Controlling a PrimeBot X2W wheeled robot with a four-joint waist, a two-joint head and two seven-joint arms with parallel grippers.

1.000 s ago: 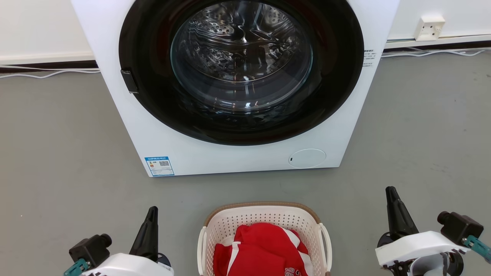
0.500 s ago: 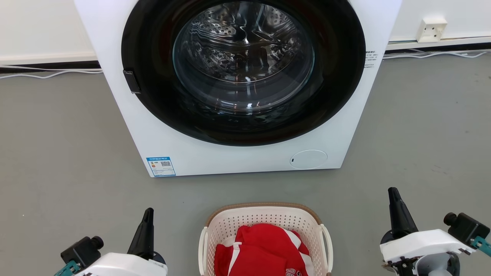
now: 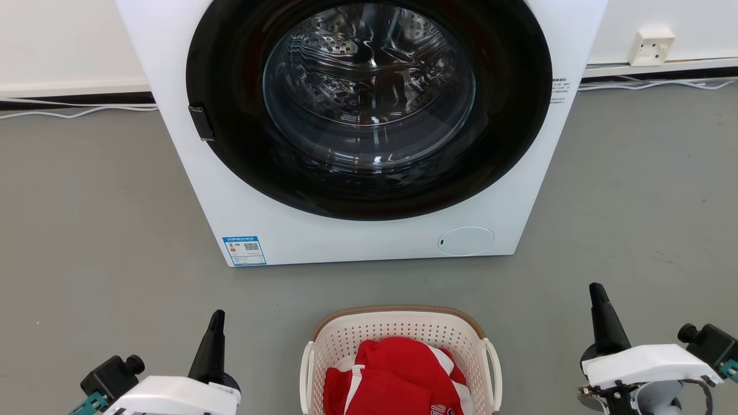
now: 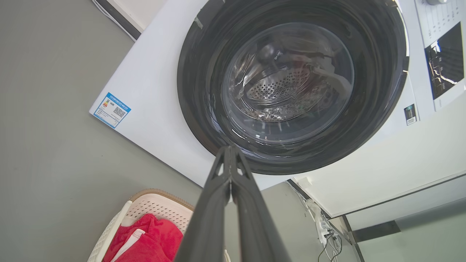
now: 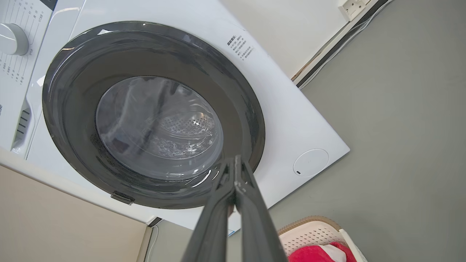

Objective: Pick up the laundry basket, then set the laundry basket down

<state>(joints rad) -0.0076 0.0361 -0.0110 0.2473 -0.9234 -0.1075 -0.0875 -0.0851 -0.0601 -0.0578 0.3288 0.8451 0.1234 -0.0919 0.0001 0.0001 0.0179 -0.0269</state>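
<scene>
The laundry basket (image 3: pixel 398 325) stands on the grey floor at the bottom centre of the head view, cream-white and perforated with a brown rim, holding red and white clothing (image 3: pixel 398 374). Its white loop handles (image 3: pixel 492 369) sit at both sides. My left gripper (image 3: pixel 217 316) is shut, a little to the basket's left and apart from it. Off to the basket's right my right gripper (image 3: pixel 594 287) is shut too, holding nothing. The left wrist view shows the basket (image 4: pixel 153 205) beside my shut left gripper (image 4: pixel 229 149); the right wrist view shows the basket (image 5: pixel 313 231) beside my shut right gripper (image 5: pixel 236 158).
A white front-loading washing machine (image 3: pixel 357 242) with a dark round door (image 3: pixel 369 104) closed stands right behind the basket. Cables (image 3: pixel 69 110) run along the wall base, and a socket (image 3: pixel 650 47) is at the upper right. Grey floor (image 3: pixel 86 230) stretches on both sides.
The head view has shifted slightly. Both grippers sit a little farther out from the basket than a second ago. The basket has not moved.
</scene>
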